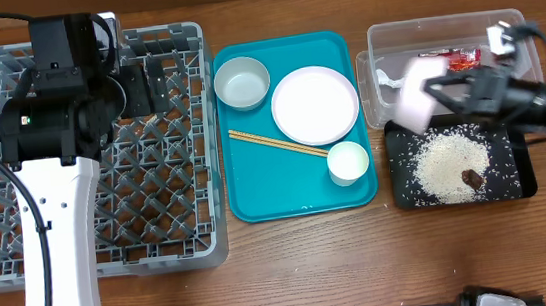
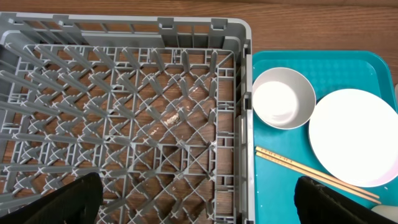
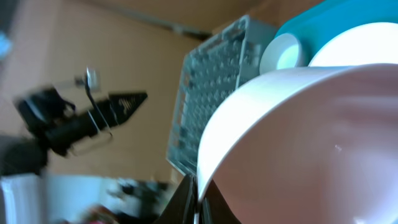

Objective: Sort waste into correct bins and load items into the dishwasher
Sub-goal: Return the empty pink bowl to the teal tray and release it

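On the right, the right gripper (image 1: 436, 90) is clamped on the pink bowl (image 1: 414, 94) above the black tray (image 1: 522, 177). Next, I'd judge, the bowl must cross to the teal tray; over the rack (image 1: 183, 212) the left gripper (image 2: 199, 200) hovers, fingers wide apart.

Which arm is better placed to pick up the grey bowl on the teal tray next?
Left. The left gripper, open and empty, hangs over the rack beside the grey bowl; the right gripper holds a pink bowl near the black tray.

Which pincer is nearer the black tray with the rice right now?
Right. The right pincer, gripping the pink bowl, hovers by the black tray's far left corner; the left pincer is open across the table, above the grey rack.
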